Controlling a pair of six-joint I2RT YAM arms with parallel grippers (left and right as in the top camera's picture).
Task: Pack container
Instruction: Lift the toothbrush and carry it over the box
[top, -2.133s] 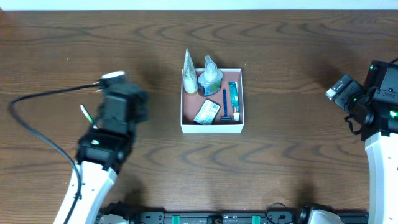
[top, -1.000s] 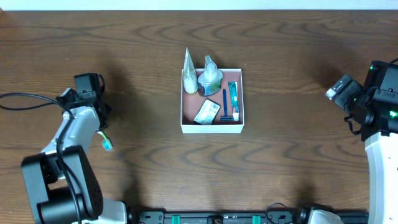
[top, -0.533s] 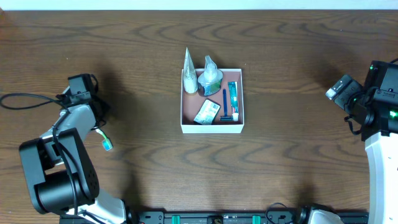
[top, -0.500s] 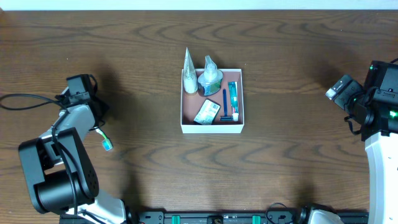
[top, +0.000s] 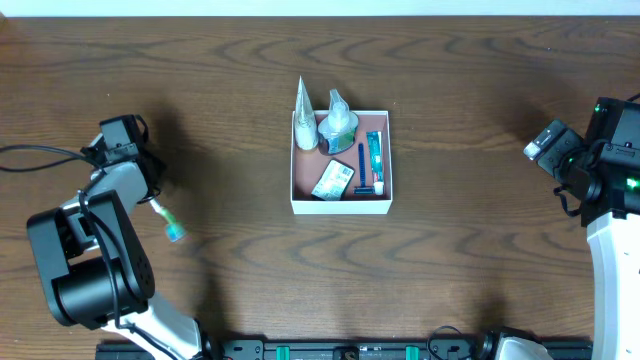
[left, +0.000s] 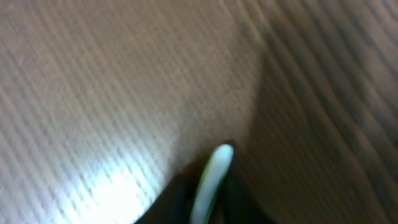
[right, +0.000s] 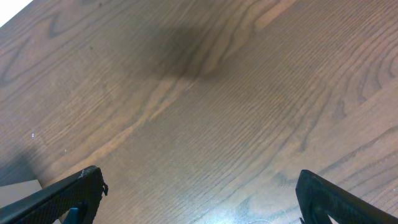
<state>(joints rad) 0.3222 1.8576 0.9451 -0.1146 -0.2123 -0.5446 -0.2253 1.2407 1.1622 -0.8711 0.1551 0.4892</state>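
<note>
The container (top: 305, 175), a shallow white box with a reddish-brown inside, sits mid-table and holds two white cone-topped bottles (top: 339, 122), a green tube (top: 374, 152), a blue razor (top: 362, 168) and a small packet (top: 332, 181). Far left of it, a white toothbrush (top: 167, 221) with a teal-green end sticks out toward the front from my left gripper (top: 150, 194). In the blurred left wrist view the pale toothbrush (left: 217, 163) runs between the dark jaws of the left gripper (left: 208, 190), which are still closing around it. My right gripper (right: 208, 199) hangs wide open over bare wood at the far right (top: 550, 142).
The dark wooden table (top: 450, 260) stretches around the container. A black cable (top: 40, 152) trails from the left arm toward the left edge. The right arm's white body (top: 610, 260) stands at the right edge.
The left jaws have closed in on the toothbrush. The left wrist has come down and moved to the left, and the toothbrush's teal end has swung a little. The right arm has not moved.
</note>
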